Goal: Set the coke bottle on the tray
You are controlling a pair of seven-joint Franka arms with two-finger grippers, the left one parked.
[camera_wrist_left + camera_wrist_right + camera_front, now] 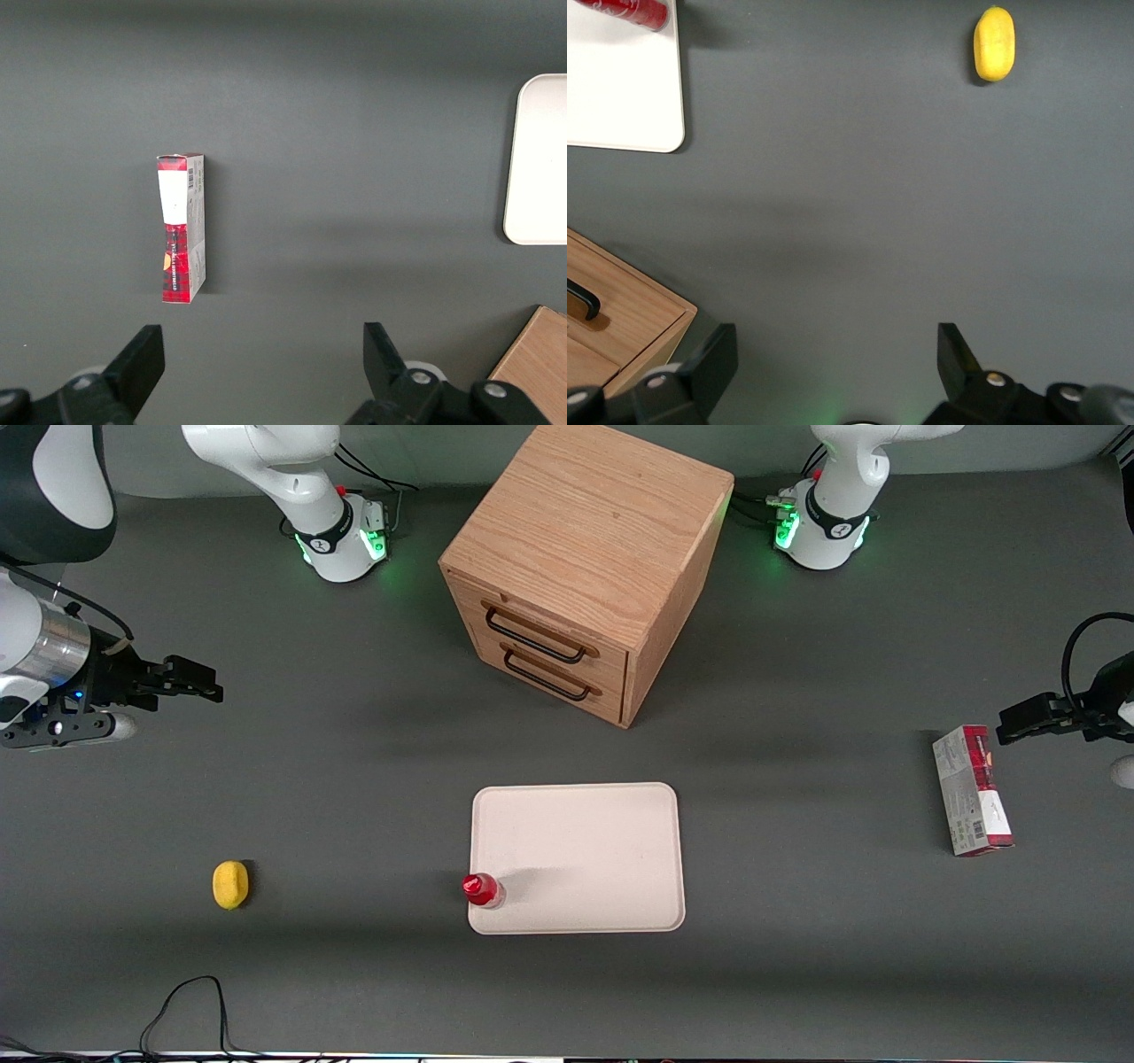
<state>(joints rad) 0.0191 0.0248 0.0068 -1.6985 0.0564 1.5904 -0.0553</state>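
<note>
On the matte grey desk [354,797] we counted one coke bottle [482,890], standing upright, cap up, on the corner of one smooth cream tray [580,850] with rounded corners, plus one lemon [230,885], one carton [972,790] and one oak two-drawer cabinet [585,567]. The gripper [199,682] hovered at the working arm's end, fingers spread, empty.
</note>
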